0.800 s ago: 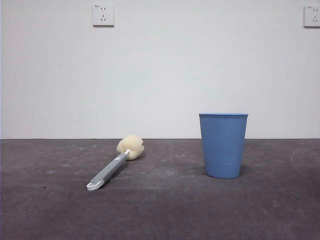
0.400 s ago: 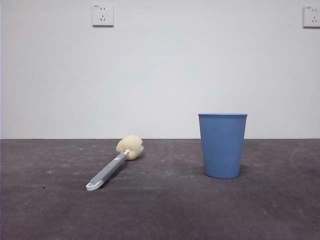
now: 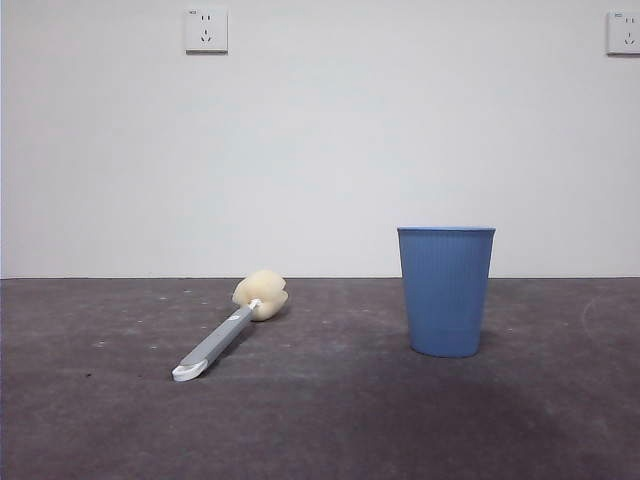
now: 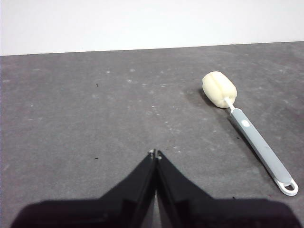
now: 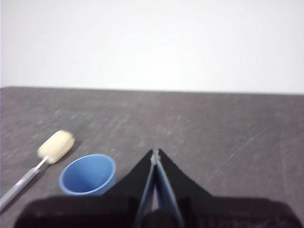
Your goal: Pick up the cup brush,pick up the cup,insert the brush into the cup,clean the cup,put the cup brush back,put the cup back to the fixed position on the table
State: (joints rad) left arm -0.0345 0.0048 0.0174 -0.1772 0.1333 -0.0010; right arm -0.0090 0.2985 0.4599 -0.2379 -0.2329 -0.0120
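The cup brush (image 3: 228, 331) lies flat on the table (image 3: 320, 420) left of centre, its cream sponge head toward the wall and its white tip toward the camera. The blue ribbed cup (image 3: 446, 290) stands upright to the right of it. In the left wrist view the cup brush (image 4: 247, 126) lies off to one side of my left gripper (image 4: 155, 153), whose jaws are shut and hold nothing. My right gripper (image 5: 155, 152) is shut too, above and beside the cup (image 5: 88, 175), with the cup brush (image 5: 45, 157) further off. Neither gripper shows in the front view.
A white wall with two power sockets (image 3: 206, 30) rises behind the table's far edge. A faint dark shadow lies on the table in front of the cup.
The cup and brush have not moved. A shadow has spread on the table in front of the cup.
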